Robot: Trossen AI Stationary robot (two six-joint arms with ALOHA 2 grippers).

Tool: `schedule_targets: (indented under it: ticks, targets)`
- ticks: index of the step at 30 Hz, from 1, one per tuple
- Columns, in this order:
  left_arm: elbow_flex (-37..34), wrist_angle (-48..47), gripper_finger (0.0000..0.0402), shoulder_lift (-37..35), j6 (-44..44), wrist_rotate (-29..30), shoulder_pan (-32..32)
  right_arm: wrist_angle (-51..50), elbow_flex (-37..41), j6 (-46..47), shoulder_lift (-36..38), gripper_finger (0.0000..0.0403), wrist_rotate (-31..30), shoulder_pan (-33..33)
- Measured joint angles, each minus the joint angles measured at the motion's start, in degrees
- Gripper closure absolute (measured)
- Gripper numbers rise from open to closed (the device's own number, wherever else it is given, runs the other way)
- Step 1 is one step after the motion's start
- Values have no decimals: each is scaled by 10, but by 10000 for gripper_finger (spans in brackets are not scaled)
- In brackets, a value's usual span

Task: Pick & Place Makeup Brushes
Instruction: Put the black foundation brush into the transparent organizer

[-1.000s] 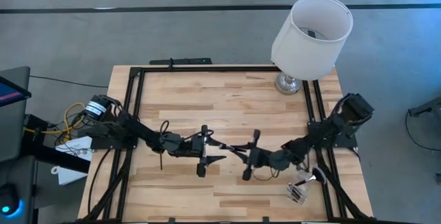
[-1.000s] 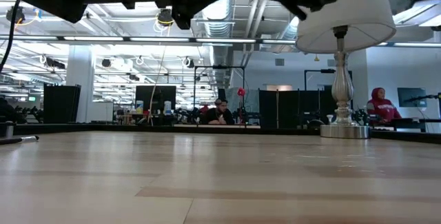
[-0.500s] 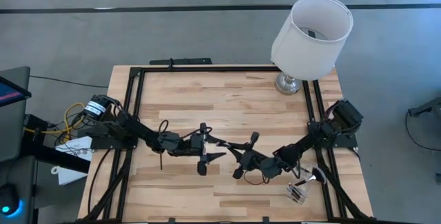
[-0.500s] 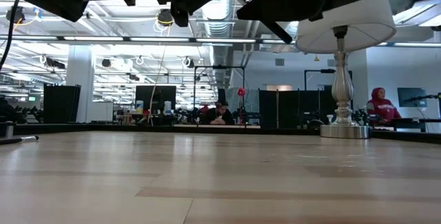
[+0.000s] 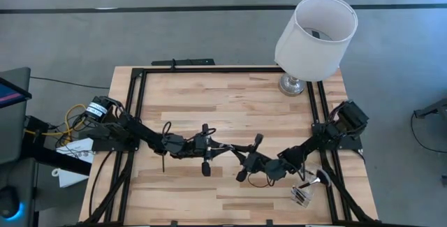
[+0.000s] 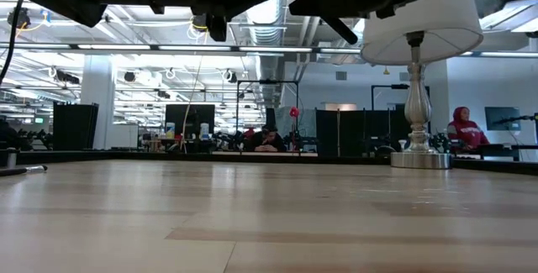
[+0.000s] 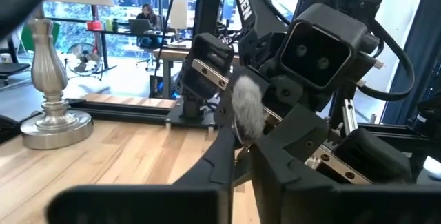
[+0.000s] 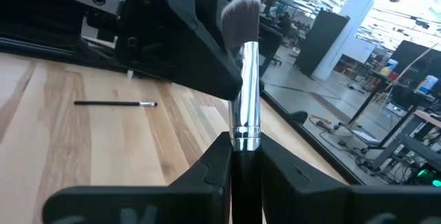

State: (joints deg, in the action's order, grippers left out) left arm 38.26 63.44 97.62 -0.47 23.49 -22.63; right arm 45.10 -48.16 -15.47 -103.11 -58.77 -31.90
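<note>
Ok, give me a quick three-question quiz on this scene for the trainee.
1. True or false: the right gripper is shut on a silver-ferruled makeup brush.
2. In the high view, the lamp stands at the table's: A) upper right corner B) lower left corner C) centre.
3. What lies flat on the table in the right wrist view?
Key: 1 true; 2 A; 3 a thin brush.
</note>
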Motion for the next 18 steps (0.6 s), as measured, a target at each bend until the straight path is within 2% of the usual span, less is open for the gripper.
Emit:
schedule_targets:
  ticks: [6, 9, 13, 18]
  targets:
    - [0, 0, 297, 0, -15, -10, -1, -5, 0, 1, 0, 357, 3, 1]
    - [0, 0, 275, 0, -15, -10, -1, -17, 0, 8, 0, 360, 3, 1]
    - [0, 4, 276, 0, -15, -10, -1, -23, 0, 11, 0, 368, 3, 1]
    - [0, 5, 322, 0, -15, -7, -1, -30, 0, 19, 0, 358, 5, 2]
